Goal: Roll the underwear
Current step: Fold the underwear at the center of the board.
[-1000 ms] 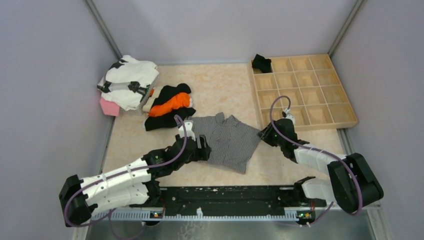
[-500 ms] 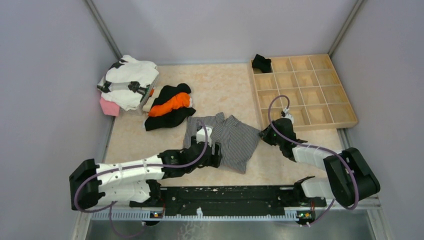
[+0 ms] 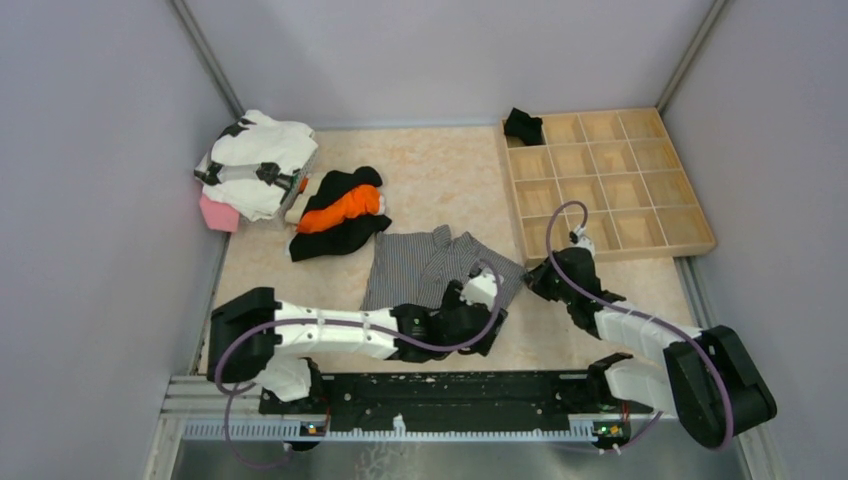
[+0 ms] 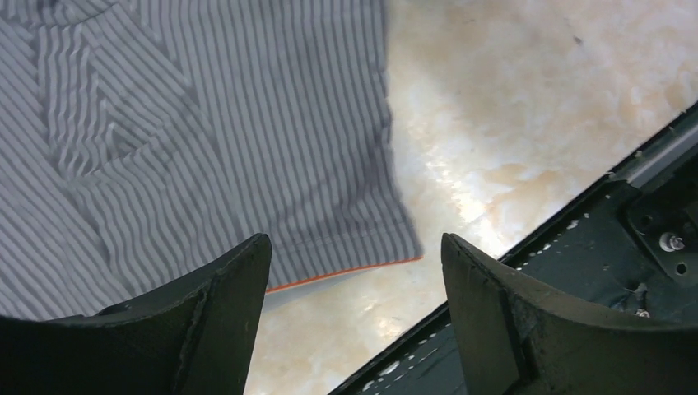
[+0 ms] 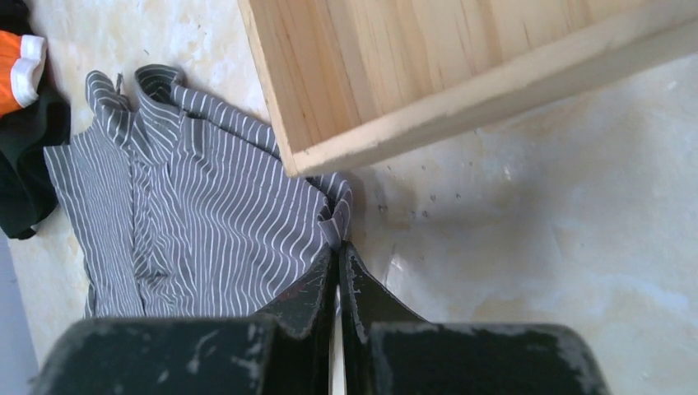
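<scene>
- Find the grey underwear spread flat mid-table, right corner touching the near-left corner of the tray, with the black underwear lying in the tray's far-left cell.
- Note the right gripper, fingers pressed together at that bunched corner, seemingly nipping a thin fold of cloth.
- Note the left gripper, fingers wide apart, hovering over the near hem, holding nothing.
- Judge the roll not yet begun: cloth unfolded, wrinkled toward the far edge.
- Beware so slight a pinch: likely to slip free on the first pull and leave the corner behind.
- Beware dragging that corner along the wood: could snag the cloth or nudge the tray.
- Beware closing the left fingers on the hem's very edge: one layer caught, the rest left flat, a lopsided start.
- Beware uneven pulls from the two sides: a skewed, cone-shaped roll, or wrinkles wound in and a loose bundle apt to spring open.
- Mind both wrists crowding the same right-hand corner: little room, easy to knock together.
</scene>
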`<state>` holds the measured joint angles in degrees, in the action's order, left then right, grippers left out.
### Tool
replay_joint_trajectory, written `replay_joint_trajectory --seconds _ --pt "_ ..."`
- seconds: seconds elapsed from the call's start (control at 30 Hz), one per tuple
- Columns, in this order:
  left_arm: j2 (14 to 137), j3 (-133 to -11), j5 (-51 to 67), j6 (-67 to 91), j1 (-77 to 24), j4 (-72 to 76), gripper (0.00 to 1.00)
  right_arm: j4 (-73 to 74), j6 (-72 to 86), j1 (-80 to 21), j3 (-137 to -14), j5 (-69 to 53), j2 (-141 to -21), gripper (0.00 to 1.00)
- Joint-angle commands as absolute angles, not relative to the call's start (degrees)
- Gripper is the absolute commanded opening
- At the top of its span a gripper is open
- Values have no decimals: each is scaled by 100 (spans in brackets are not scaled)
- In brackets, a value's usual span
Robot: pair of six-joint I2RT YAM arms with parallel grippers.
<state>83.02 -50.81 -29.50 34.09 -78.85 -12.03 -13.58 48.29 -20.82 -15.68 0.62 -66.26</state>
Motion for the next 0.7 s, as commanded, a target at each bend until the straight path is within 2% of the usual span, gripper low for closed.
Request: replay_joint_trajectory --seconds 0.0,0.13,0.3,0.67 --pt "9029 -5772 -3072 3089 -8158 -1312 79 -1126 4890 -2046 -1423 95 -6219 0" --pt "9870 -6534 -3046 3358 -8253 -2149 72 -1071 4852 -2048 -1394 86 -6183 0" --pt "10602 -7249 -3461 3603 -8523 -3002 69 -1140 4830 -2048 -1378 58 -6250 0" --pt "11528 -8176 -4292 4260 -8832 -4502 60 -1239 4793 -2048 -1408 11 -6350 0"
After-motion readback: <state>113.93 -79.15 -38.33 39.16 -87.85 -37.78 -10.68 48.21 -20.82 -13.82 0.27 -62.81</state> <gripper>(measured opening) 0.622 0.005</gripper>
